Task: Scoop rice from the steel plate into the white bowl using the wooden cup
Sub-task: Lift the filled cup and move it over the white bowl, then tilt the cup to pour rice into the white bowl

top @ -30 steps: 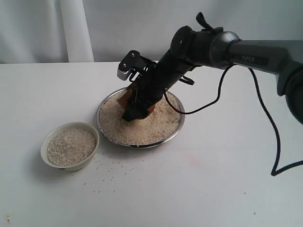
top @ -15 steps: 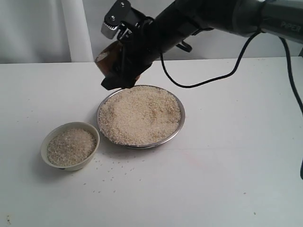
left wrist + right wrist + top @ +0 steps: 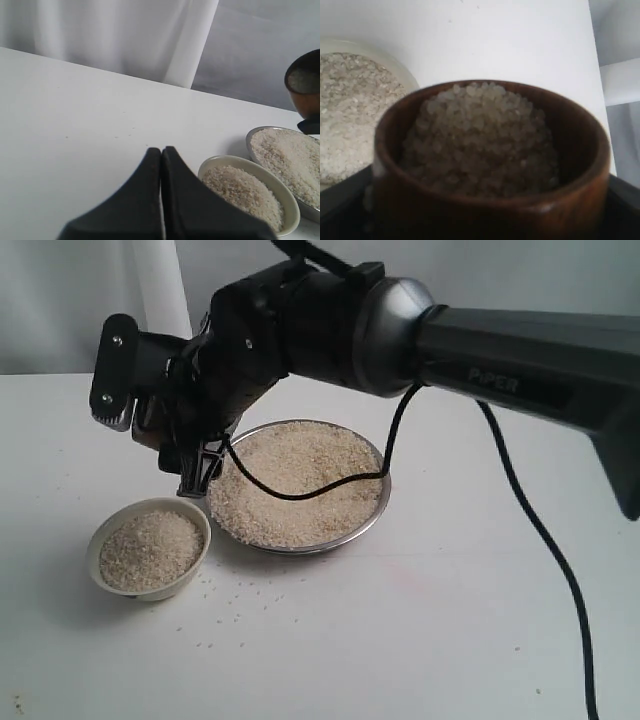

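The right gripper (image 3: 190, 455) pinches the wooden cup (image 3: 490, 215), full of rice (image 3: 480, 135), near the white bowl (image 3: 148, 548). The left gripper (image 3: 161, 162) is pressed together.

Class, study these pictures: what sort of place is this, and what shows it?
Likely a robotics lab bench, not a kitchen: a white table, a plain white curtain behind, and a cabled robot arm holding a wooden cup of rice.

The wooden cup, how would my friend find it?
Find the big steel plate of rice on the white table, then follow the black arm reaching over it. At the arm's tip, held in the air near the white bowl, is the wooden cup. It is the only reddish-brown thing, small, rounded and full of rice.
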You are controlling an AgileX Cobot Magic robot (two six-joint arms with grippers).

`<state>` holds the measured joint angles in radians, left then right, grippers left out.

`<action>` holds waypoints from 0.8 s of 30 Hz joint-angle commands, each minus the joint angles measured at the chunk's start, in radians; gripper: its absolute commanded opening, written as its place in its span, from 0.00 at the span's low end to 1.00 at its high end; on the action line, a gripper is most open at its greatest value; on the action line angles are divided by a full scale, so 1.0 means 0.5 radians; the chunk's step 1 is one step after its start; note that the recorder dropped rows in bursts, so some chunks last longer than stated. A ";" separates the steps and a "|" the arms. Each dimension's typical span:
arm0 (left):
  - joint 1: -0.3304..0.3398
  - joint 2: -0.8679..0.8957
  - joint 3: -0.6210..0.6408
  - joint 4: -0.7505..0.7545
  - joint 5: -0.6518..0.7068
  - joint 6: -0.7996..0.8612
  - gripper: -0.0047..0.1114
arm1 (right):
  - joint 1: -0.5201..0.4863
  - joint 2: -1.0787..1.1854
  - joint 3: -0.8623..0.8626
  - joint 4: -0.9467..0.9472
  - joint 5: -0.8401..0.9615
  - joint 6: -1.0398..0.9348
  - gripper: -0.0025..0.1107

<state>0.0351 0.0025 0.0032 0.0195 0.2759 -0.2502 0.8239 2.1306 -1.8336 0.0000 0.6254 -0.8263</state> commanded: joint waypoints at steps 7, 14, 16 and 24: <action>-0.009 -0.005 -0.006 -0.003 -0.018 -0.008 0.04 | 0.112 0.149 -0.014 -0.458 -0.128 0.148 0.02; -0.009 -0.005 -0.006 -0.003 -0.018 -0.008 0.04 | 0.269 0.225 -0.014 -1.249 -0.123 0.542 0.02; -0.009 -0.005 -0.006 -0.003 -0.018 -0.008 0.04 | 0.303 0.243 -0.014 -1.390 -0.112 0.588 0.02; -0.009 -0.005 -0.006 -0.003 -0.018 -0.008 0.04 | 0.371 0.346 -0.014 -1.729 0.115 0.624 0.02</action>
<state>0.0351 0.0025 0.0032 0.0195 0.2759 -0.2502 1.0043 2.2940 -1.8336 -0.8047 0.6475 -0.5276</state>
